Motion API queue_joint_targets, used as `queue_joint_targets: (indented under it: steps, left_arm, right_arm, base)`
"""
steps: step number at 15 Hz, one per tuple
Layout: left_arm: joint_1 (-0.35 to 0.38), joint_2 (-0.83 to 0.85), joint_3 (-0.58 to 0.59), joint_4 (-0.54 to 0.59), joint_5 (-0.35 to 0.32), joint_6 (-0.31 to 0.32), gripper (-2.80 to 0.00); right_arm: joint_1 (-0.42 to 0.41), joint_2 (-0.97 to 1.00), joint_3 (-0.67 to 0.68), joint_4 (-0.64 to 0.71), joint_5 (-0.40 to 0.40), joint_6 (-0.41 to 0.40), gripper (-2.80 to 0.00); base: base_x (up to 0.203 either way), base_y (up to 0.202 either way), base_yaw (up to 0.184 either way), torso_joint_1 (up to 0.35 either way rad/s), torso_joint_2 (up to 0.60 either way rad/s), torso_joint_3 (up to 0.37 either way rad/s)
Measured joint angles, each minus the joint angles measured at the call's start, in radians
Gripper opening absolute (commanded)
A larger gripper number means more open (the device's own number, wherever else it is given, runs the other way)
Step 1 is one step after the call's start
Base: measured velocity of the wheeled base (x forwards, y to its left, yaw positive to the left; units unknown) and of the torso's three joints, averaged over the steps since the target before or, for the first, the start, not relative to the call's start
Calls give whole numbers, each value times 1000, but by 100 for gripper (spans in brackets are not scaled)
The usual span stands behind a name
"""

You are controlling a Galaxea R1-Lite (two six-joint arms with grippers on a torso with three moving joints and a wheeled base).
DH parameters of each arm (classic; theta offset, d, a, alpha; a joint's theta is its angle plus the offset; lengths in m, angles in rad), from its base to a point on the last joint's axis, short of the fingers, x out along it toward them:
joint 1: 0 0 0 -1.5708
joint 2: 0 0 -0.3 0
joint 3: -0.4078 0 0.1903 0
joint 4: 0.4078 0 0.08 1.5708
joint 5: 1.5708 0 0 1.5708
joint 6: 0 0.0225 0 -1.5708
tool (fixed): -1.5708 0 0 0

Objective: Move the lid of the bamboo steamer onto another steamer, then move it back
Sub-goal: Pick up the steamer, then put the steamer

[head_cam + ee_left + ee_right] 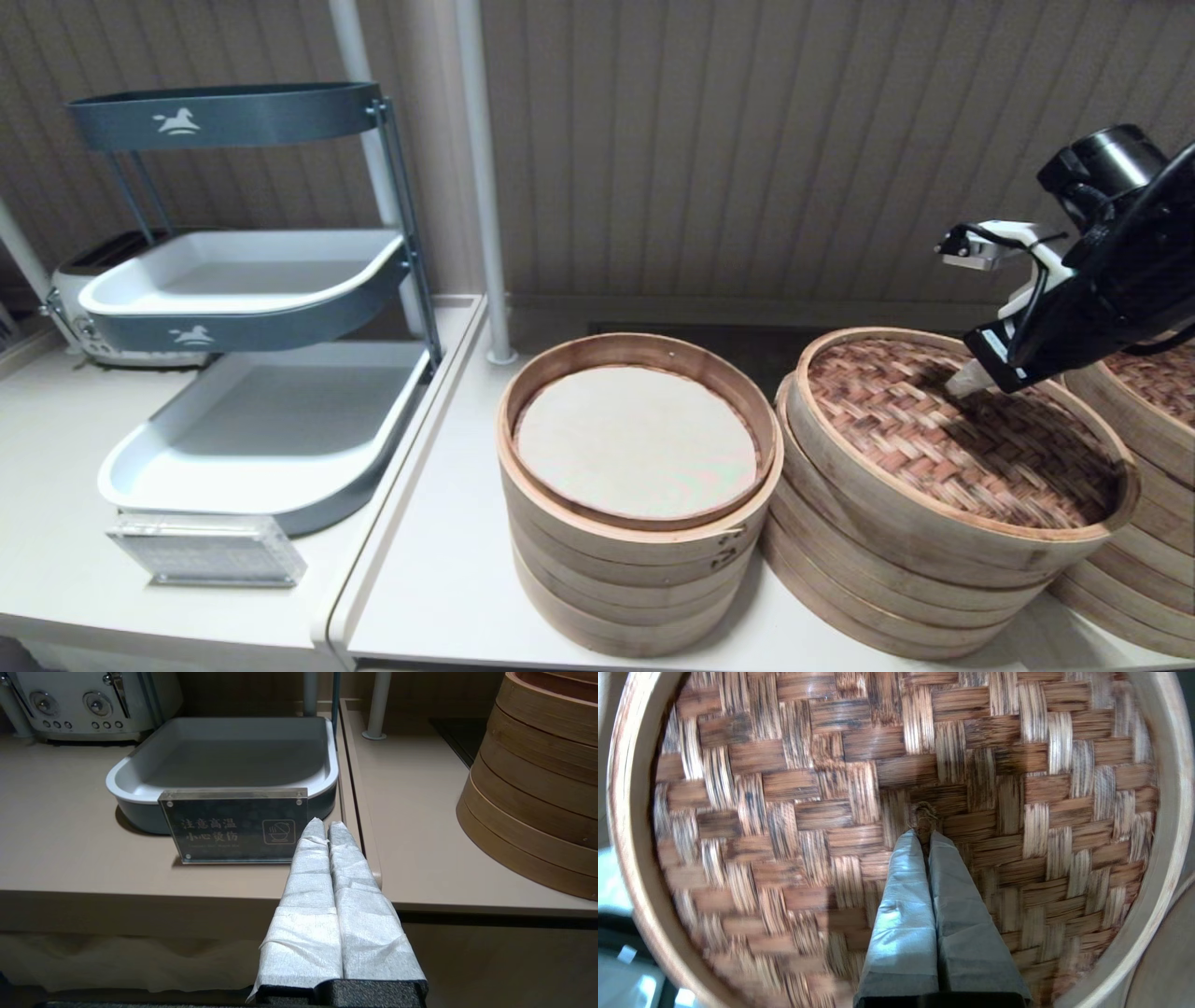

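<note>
The bamboo steamer lid (934,448), with a pale rim and a pinkish-tan herringbone top, lies slightly tilted and offset on the wide stack of shallow tiers (868,597) at centre right. My right gripper (962,381) reaches down onto the lid's middle. In the right wrist view this gripper (926,833) is shut on the small centre loop (924,812) of the lid (784,812). I cannot tell whether the lid rests fully on the stack. To its left the taller steamer (644,551) stands uncovered, showing its white liner (635,443).
My left gripper (325,823) is parked, shut and empty, off the table's front edge by an acrylic sign (229,828). A grey tray rack (252,429) and a toaster (84,308) stand at the left. A third steamer stack (1148,523) with a darker lid sits far right. A white pole (481,187) rises behind.
</note>
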Motion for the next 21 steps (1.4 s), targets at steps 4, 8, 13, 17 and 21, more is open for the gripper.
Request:
queue_joint_targets:
  steps: [4, 8, 13, 17, 21]
  left_arm:
    - [0, 0, 0, 0, 0, 0, -280]
    - [0, 0, 0, 0, 0, 0, -280]
    - [0, 0, 0, 0, 0, -1, -280]
    - [0, 0, 0, 0, 0, 0, -280]
    - [0, 0, 0, 0, 0, 0, -280]
  right_arm:
    - [1, -42, 10, 1, 0, 1, -280]
    - [1, -60, 8, -3, 0, 2, -280]
    - [2, -62, -17, -4, 0, 4, -280]
    - [8, -64, -40, 0, 1, 4, -280]
    - [26, -62, -50, 0, 4, 1, -280]
  base:
    - [0, 0, 0, 0, 0, 0]
    - [0, 0, 0, 0, 0, 0]
    - [0, 0, 0, 0, 0, 0]
    - [0, 0, 0, 0, 0, 0]
    - [0, 0, 0, 0, 0, 0]
